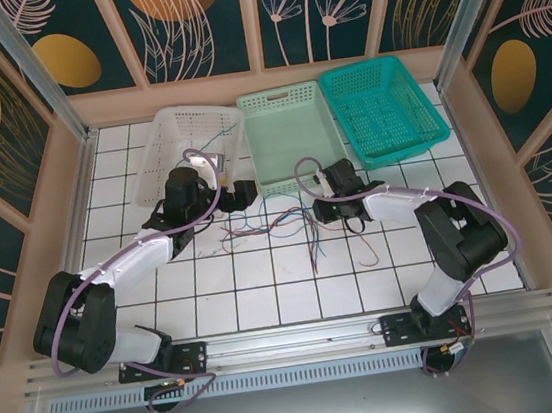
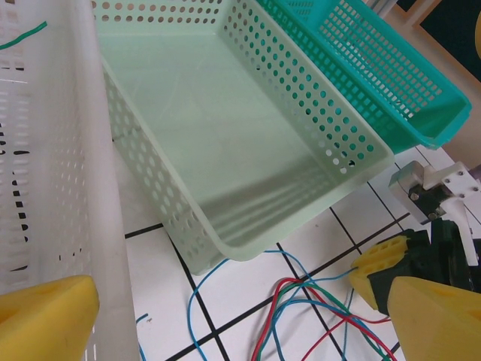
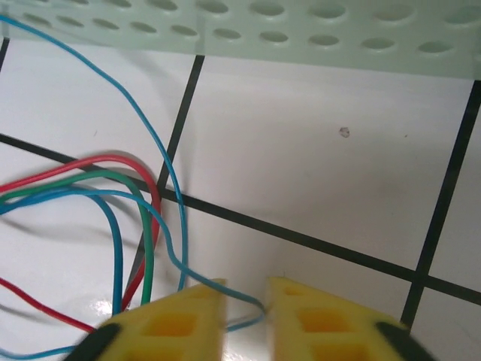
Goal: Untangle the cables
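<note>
Left wrist view cuts both yellow fingers (image 2: pixel 52 320) off at the bottom corners. The white basket (image 2: pixel 83 188) wall blocks its left side, with 1 green strand (image 2: pixel 22 35) showing past it. Right wrist view crops its fingers low too, and the cables (image 3: pixel 113 159) run off its left edge. From above, the pincer tips are too dark and small to read.

Left arm stretches forward-right, wrist at the white basket's near edge. Left pincer (image 2: pixel 225 293) is spread wide and holds nothing. Right arm folds at the elbow and reaches back left, wrist tipped down just in front of the pale green basket (image 1: pixel 290 154). Right pincer (image 3: pixel 246 289) is almost closed with a slim gap showing, and a blue cable (image 3: pixel 161 158) threads into that gap. Can't tell if it's actually pinched.

Cables (image 1: pixel 281 228) lie loosely tangled on the tiled surface (image 1: pixel 266 288) between the 2 wrists, near the green basket's front wall. 3 baskets line the far edge, teal basket (image 1: pixel 437 121) rightmost. Open tiles lie between tangle and arm bases.
</note>
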`<control>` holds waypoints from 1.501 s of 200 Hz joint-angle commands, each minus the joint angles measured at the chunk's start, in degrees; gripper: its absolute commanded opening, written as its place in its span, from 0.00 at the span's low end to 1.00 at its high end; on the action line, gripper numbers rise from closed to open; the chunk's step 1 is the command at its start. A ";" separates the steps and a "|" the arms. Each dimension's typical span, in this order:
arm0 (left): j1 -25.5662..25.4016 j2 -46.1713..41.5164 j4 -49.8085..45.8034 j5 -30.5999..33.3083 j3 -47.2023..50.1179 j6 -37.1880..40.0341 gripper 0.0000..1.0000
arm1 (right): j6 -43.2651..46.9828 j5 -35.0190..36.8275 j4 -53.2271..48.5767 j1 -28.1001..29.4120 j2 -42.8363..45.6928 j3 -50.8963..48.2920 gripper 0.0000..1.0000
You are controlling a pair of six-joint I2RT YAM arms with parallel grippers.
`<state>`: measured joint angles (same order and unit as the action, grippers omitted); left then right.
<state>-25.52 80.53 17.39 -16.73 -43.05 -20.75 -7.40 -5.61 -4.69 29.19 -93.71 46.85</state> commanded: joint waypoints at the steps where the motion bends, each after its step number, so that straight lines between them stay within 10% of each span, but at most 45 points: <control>1: -0.41 0.25 1.91 -0.87 0.21 -0.47 0.98 | 1.15 0.45 2.23 0.45 1.80 -1.47 0.09; 126: -0.56 1.93 3.18 -2.32 -0.19 -1.79 0.99 | 3.79 0.85 -1.53 0.88 35.61 -6.16 0.00; 300: -3.46 5.85 5.51 -4.44 -1.46 -2.36 0.99 | 2.50 2.12 -2.50 0.87 45.40 6.98 0.00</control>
<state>-28.49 85.12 20.67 -19.75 -43.07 -22.24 -4.97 -4.47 -7.20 29.74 -49.21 49.65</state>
